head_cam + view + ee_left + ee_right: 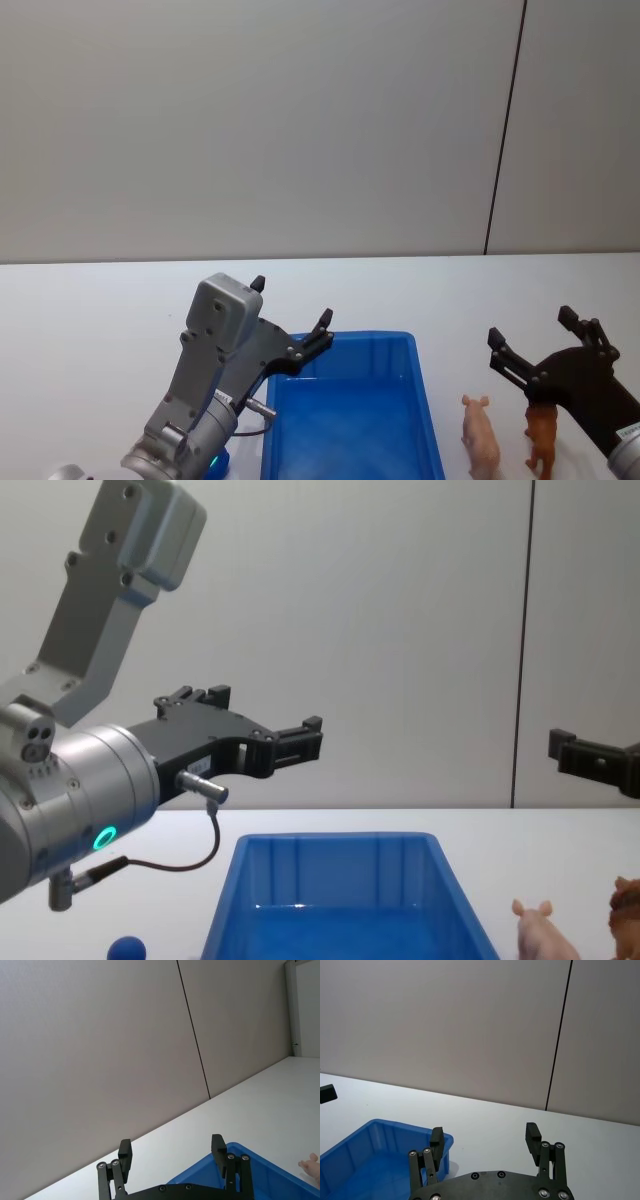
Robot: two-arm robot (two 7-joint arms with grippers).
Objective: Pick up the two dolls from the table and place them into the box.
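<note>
Head view: pink doll point(481, 436) and brown doll point(543, 440) stand beside the box point(370, 336), not yet picked up. The right gripper point(531, 324) above them and the left gripper point(291, 300) by the box rim both gape empty. Next, the right must descend onto one doll.

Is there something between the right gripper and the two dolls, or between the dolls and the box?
Nothing visible. The open right gripper hangs above the pink doll and brown doll, with only air between. Bare table separates the pink doll from the box; only its rim must be cleared.
</note>
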